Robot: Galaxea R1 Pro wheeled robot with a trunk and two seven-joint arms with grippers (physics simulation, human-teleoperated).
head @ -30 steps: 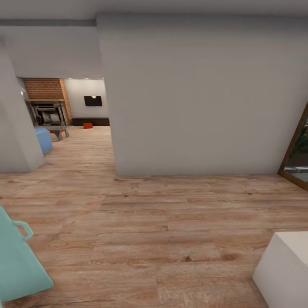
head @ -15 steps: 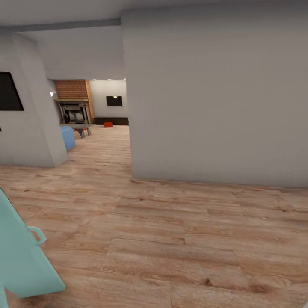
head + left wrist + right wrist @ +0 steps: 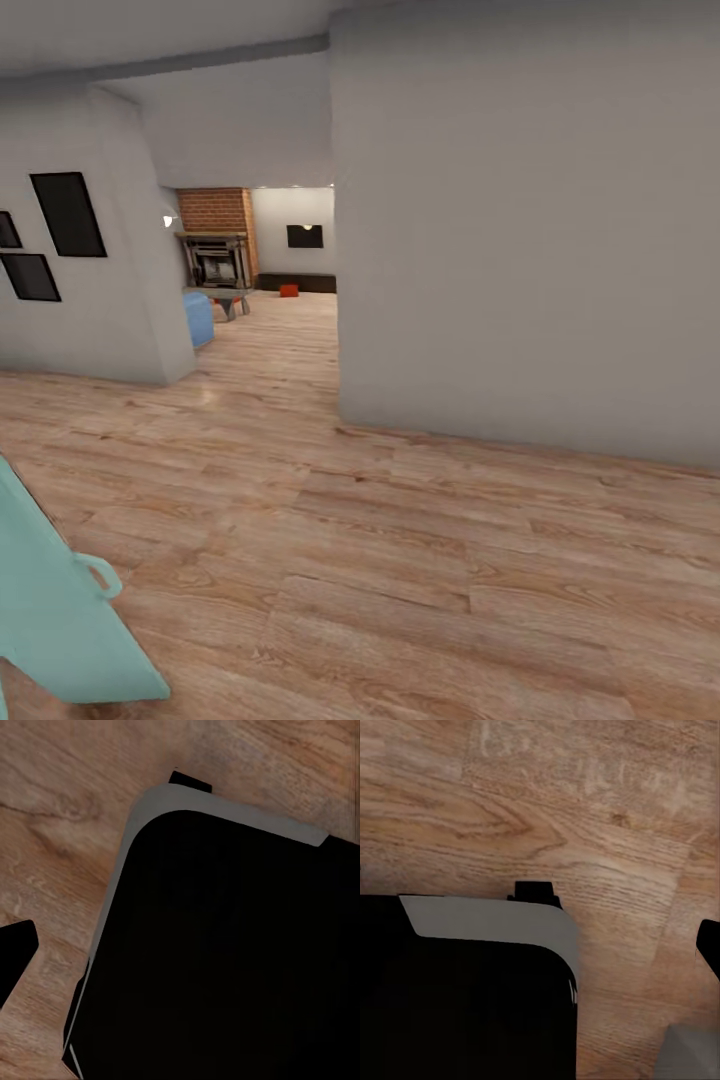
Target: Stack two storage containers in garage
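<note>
The head view looks along a wood-plank floor (image 3: 330, 560) past a grey wall (image 3: 520, 230) into the living room (image 3: 270, 260), with brick fireplace (image 3: 215, 235) and blue sofa (image 3: 198, 316). One red-orange storage container (image 3: 289, 290) sits on the far floor beneath the black TV (image 3: 305, 236). Both wrist views show dark robot bodywork over planks; gripper states cannot be determined.

You see matt wood-plank flooring (image 3: 400, 560), smooth painted walls (image 3: 520, 230), a rough red-brick fireplace (image 3: 215, 210), and one glossy teal plastic piece (image 3: 50, 620).
</note>
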